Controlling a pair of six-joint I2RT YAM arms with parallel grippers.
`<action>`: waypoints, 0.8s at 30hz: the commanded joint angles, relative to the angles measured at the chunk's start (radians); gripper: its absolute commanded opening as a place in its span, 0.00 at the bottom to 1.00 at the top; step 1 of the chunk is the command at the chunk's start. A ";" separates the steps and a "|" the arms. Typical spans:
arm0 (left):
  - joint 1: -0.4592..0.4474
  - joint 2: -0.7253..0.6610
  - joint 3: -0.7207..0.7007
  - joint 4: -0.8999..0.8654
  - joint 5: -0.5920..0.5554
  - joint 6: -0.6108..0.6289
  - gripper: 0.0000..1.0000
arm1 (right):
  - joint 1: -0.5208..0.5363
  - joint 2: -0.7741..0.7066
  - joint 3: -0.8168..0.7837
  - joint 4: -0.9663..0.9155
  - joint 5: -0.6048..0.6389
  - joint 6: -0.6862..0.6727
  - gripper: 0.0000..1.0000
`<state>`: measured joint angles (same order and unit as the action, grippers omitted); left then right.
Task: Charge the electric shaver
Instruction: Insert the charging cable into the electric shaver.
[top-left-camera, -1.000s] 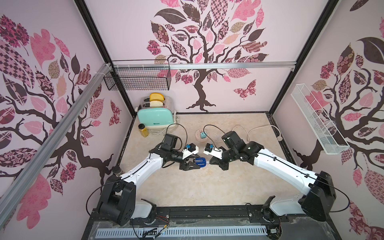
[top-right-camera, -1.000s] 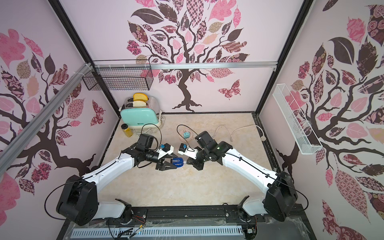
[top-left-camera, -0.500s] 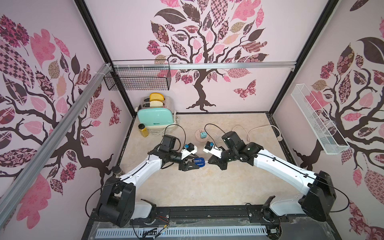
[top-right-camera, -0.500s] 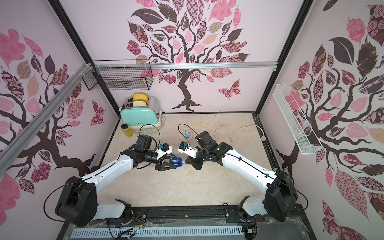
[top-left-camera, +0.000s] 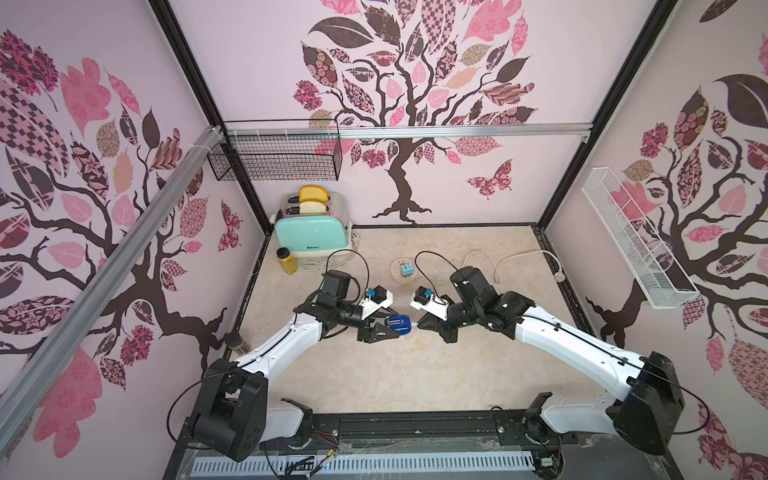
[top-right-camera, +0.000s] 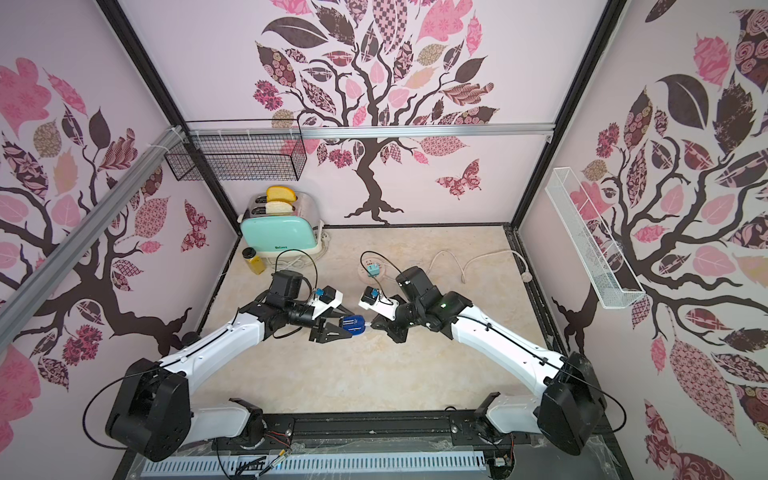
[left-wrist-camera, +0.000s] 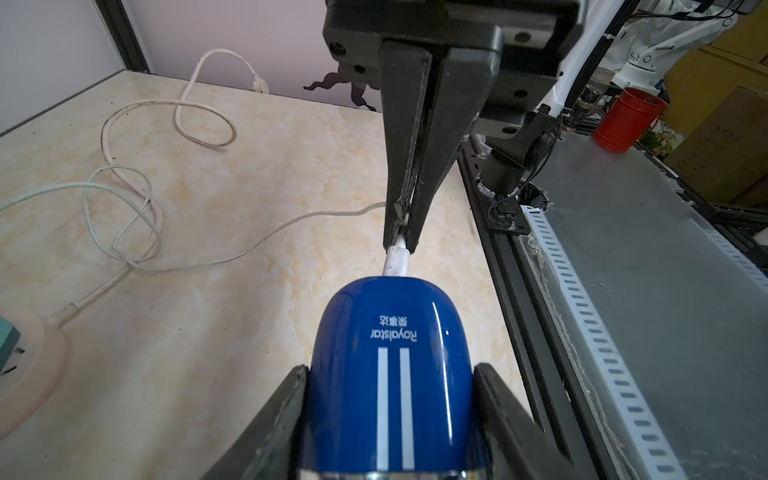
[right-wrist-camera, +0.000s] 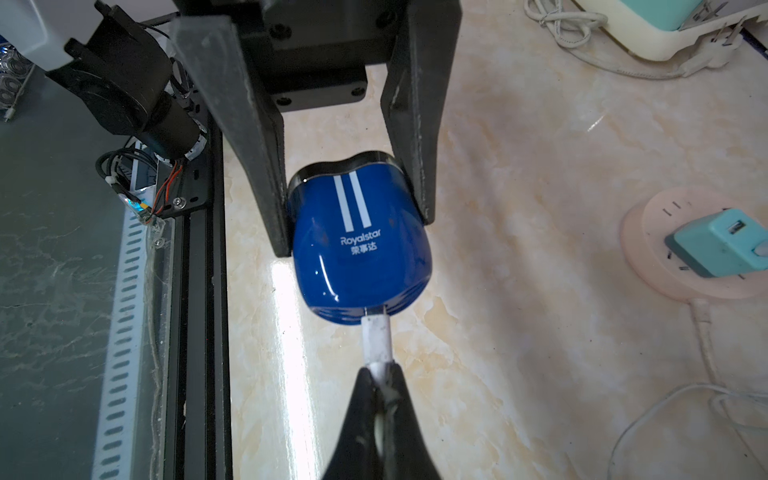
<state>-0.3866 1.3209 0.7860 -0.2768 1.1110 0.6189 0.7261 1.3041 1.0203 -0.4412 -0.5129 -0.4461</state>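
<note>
The electric shaver (top-left-camera: 399, 322) is a glossy dark blue rounded body with two white stripes, held just above the table's middle. My left gripper (top-left-camera: 394, 323) is shut on the shaver's sides (left-wrist-camera: 390, 374), a finger (left-wrist-camera: 286, 411) pressing on each flank. My right gripper (top-left-camera: 419, 325) faces it from the other side, shut on a white charging plug (right-wrist-camera: 376, 338). The plug's metal tip meets the shaver's rear end (right-wrist-camera: 365, 307). The plug (left-wrist-camera: 397, 259) and the right gripper (left-wrist-camera: 401, 241) also show in the left wrist view. The shaver's silver head is mostly hidden.
A round pink socket disc (top-left-camera: 395, 266) carries a mint-green adapter (top-left-camera: 406, 271) behind the grippers. White cable (top-left-camera: 490, 262) loops across the back right. A mint toaster (top-left-camera: 311, 237) and a yellow bottle (top-left-camera: 286, 261) stand at the back left. A dark jar (top-left-camera: 237, 340) sits by the left wall.
</note>
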 joint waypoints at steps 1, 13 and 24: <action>-0.037 -0.014 0.032 0.146 0.111 -0.031 0.00 | 0.074 0.019 0.010 0.135 -0.137 -0.033 0.00; -0.047 0.021 0.061 0.105 0.134 -0.010 0.00 | 0.097 0.022 0.017 0.225 -0.154 -0.014 0.00; -0.054 0.008 0.056 0.162 0.149 -0.047 0.00 | 0.124 0.030 -0.008 0.310 -0.188 0.048 0.00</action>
<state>-0.3859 1.3396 0.7872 -0.2928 1.1236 0.6033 0.7433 1.3045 1.0008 -0.3969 -0.5030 -0.4103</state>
